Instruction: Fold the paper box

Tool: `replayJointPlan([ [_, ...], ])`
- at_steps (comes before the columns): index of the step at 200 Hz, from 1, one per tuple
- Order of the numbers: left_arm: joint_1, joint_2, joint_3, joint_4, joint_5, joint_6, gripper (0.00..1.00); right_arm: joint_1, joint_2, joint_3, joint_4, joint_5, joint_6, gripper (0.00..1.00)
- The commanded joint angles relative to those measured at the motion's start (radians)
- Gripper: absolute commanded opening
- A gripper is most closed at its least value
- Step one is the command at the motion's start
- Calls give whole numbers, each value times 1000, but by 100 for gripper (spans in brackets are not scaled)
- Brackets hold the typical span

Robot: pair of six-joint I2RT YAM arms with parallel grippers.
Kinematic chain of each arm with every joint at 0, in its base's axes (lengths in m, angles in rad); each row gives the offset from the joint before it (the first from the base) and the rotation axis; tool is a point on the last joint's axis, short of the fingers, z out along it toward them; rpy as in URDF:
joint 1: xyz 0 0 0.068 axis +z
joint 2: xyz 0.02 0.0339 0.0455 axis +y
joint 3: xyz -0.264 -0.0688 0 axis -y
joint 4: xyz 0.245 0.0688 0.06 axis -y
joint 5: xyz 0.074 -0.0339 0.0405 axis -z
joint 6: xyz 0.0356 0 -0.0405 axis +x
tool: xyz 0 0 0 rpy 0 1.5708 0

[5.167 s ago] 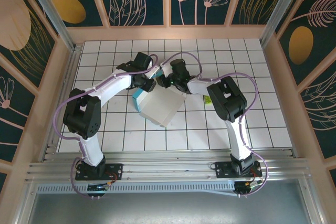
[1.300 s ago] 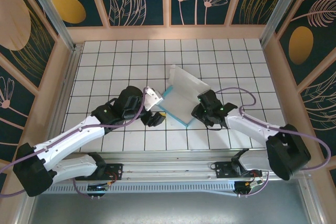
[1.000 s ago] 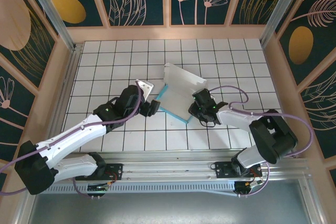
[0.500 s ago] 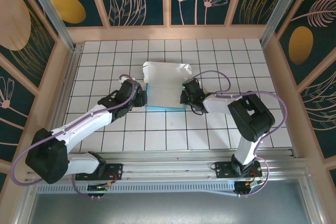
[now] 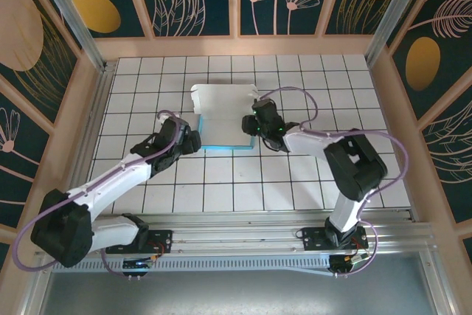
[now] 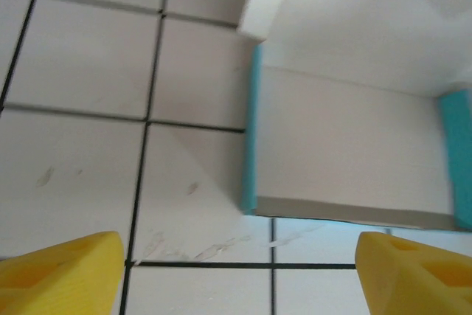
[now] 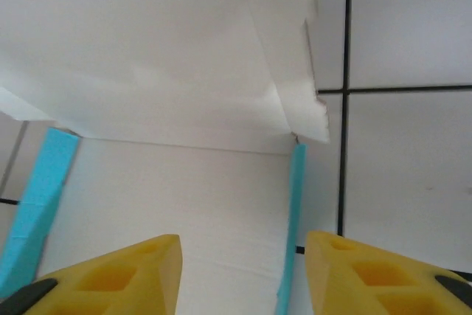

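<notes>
**Box fold caught mid-step.** At the ctr of the tiled surface (image 5: 310,79), the box (image 5: 225,112) is seen lying part-formed, white side up. A turquoise strip shows along its near edge, and a large white panel is raised at the far side. Both arms are drawn in on it, one at each side.

The L gripper (image 5: 193,139) is held just off the box's left edge, jaws spread wide w/ nothing btwn them. In the left wrist view, bare tile is framed btwn its yellow fingers (image 6: 66,263), and the box's near left corner lies a little ahead.

The R gripper (image 5: 253,125) is set at the box's right edge, jaws parted moderately. In the right wrist view, that edge and its turquoise strip are seen running down into the gap btwn the fingers (image 7: 125,274). The gap is far wider than the thin card, so no pinch is made. Whether a finger rests on the card cannot be told.

The step in hand is judged to be the folding-over of the raised panel, w/ both grippers let go for a fresh hold. The task is judged partway done, as no flat blue rectangle has been formed yet.

For the next move a new grip is called for. The flat part is prob. best pinned by one gripper while the raised panel is pressed over by the other. The card looks light and likely to slide on the smooth tile, so bracing an edge is advised.
</notes>
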Motion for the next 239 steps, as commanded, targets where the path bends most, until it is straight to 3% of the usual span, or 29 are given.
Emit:
replayJointPlan([
  [1,5,-94,-43,166,239,117,85,-62,-126,-97,-73,11,-56,59],
  [14,5,-143,-72,261,399,146,87,-141,-151,-135,-129,-22,-110,71],
  [37,3,-189,-96,364,583,169,93,-267,-109,-120,-255,-138,-215,76],
  [62,2,-191,-88,343,591,201,97,-321,-17,-57,-360,-148,-284,95],
  [75,2,-186,-79,313,542,202,99,-321,32,-24,-404,-103,-292,97],
  [115,2,-201,-80,256,423,185,99,-310,118,4,-446,-68,-251,83],
  [148,2,-209,-61,143,186,168,99,-293,136,-28,-442,-35,-231,60],
  [183,2,-228,-62,131,126,141,99,-292,95,-36,-418,-42,-226,30],
  [208,2,-252,-49,89,27,83,99,-265,-36,-25,-403,-40,-199,26],
  [239,10,-240,29,-66,-145,9,99,-16,-174,6,-291,-40,-142,28],
])
